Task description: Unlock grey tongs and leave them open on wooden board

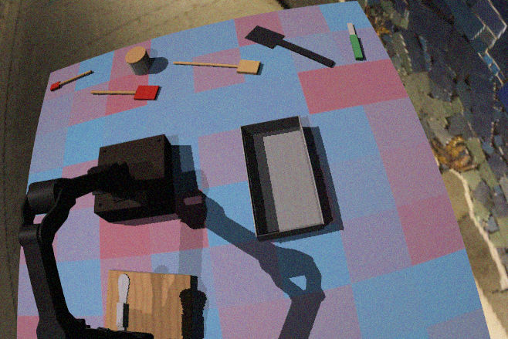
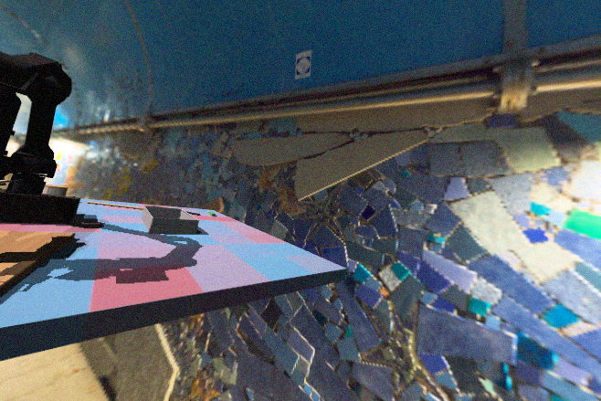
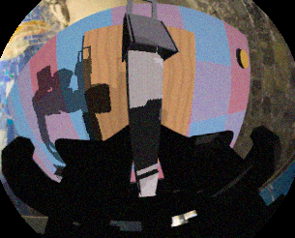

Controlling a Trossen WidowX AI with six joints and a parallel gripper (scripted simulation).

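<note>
My gripper (image 3: 143,125) is shut on the grey tongs (image 1: 123,283) (image 3: 145,82) and holds them above the wooden board (image 1: 157,298) (image 3: 183,87) (image 2: 28,239). In the wrist view the tongs run up the middle, with a dark block and a thin loop at their top end. In the top view a rounded grey end shows over the board's left part, and their shadow falls at its right edge. Whether the tong arms are locked or spread cannot be told. The roasting tin (image 1: 291,183) (image 2: 167,225) has nothing across it.
The arm's dark base block (image 1: 135,154) stands between the board and the far utensils. At the back are a cylinder (image 1: 138,61) (image 3: 243,58), a red spatula (image 1: 146,92), a wooden spatula (image 1: 248,66), a black turner (image 1: 264,36) and a green-handled tool (image 1: 356,46).
</note>
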